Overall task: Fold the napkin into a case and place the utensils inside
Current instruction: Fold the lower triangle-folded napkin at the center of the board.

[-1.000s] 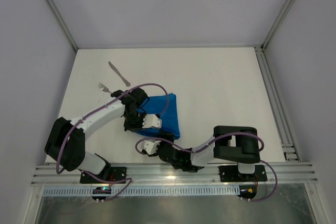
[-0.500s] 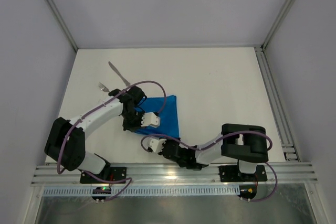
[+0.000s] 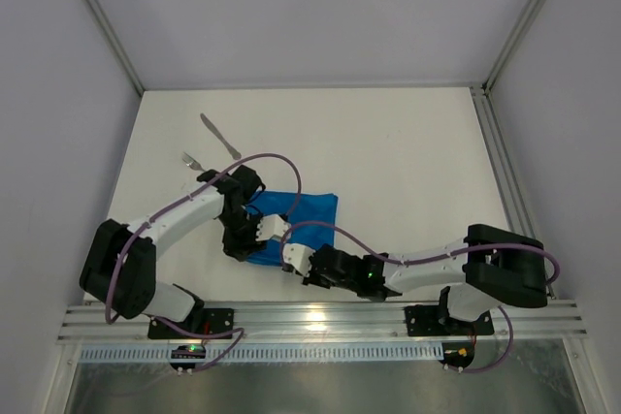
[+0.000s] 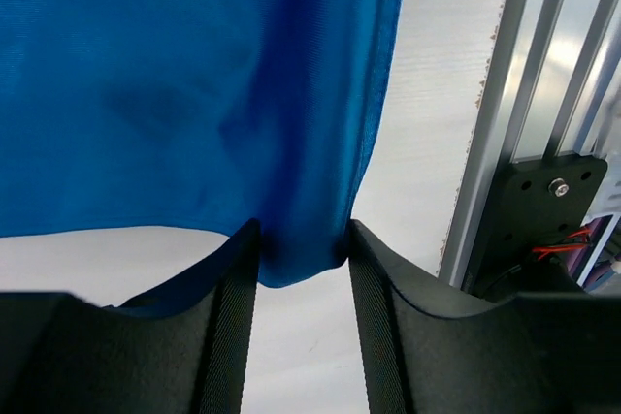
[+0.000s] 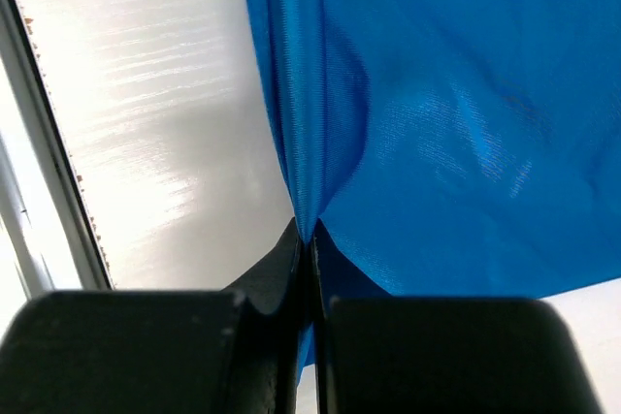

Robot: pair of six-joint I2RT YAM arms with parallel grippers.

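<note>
The napkin [image 3: 315,210] is plain bright blue with a faint sheen. The worktop [image 3: 408,162] is off-white. The knife [image 3: 220,136] and fork [image 3: 193,161] near its far left corner are silver. The walls [image 3: 320,16] are pale grey.

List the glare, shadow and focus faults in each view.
Top external: sharp, evenly lit, a hot reflection on the front rail. Left wrist: napkin slightly soft, dark fingers lose detail. Right wrist: table washed out by streaky glare, sheen on the napkin.

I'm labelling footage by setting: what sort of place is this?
Probably a robotics lab test cell: a white table boxed in by plain panels, aluminium rails, and two robot arms bolted to its near edge.
</note>
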